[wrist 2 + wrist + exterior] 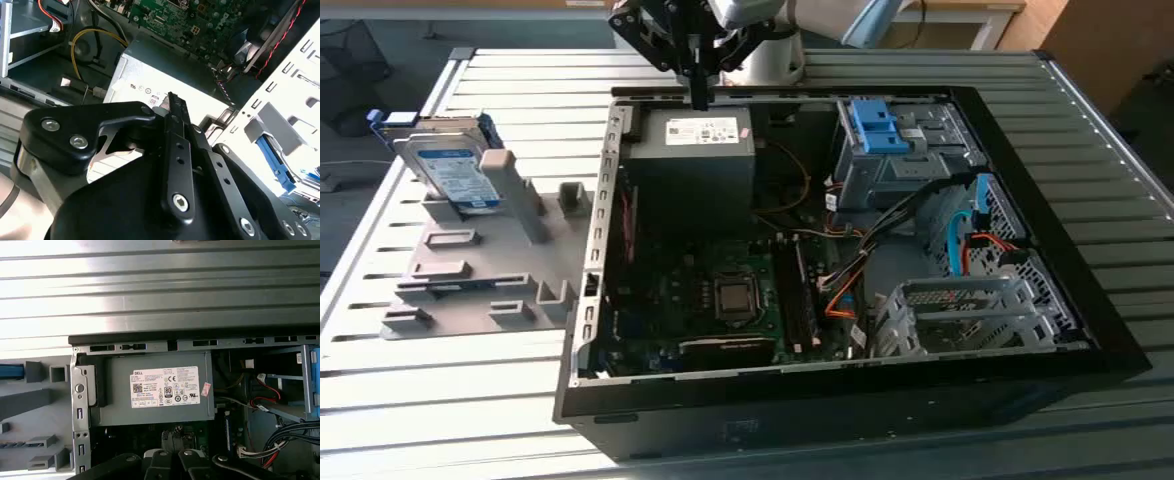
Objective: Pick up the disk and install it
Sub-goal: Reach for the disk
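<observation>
One claw (700,97) hangs over the case (854,93) rim, disk (454,170) well apart.

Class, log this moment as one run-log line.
pincer: shut, empty, by power supply | disk: standing in grey rack, outside open case

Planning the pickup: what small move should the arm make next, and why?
Probably shift the claw toward the exterior view's left: it hangs over the dark-grey box in the case, while the disk stands apart in its grey holder.
</observation>
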Robot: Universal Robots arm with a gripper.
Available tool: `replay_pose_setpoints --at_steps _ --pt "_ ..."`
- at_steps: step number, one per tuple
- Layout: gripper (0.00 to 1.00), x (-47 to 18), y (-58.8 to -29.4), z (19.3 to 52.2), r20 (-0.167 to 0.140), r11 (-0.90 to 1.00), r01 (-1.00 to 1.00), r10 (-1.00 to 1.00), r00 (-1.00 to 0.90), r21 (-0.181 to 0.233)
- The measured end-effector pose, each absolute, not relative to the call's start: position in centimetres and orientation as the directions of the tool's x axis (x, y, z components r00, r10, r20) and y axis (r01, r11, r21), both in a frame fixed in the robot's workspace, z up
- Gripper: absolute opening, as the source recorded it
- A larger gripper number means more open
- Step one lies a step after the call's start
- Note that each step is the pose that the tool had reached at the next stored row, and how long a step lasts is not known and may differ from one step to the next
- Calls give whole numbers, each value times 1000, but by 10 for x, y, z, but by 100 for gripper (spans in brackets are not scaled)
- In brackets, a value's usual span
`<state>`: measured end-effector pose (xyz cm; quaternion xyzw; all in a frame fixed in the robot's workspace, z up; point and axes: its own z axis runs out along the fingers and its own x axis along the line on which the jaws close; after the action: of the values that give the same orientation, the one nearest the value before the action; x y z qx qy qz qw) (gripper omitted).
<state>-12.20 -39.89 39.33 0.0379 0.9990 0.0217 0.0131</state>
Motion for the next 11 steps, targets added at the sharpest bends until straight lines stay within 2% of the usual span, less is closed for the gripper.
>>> replay_pose_setpoints --at_steps 11 --pt "11 -124 -399 393 -24 996 75 76 -997 44"
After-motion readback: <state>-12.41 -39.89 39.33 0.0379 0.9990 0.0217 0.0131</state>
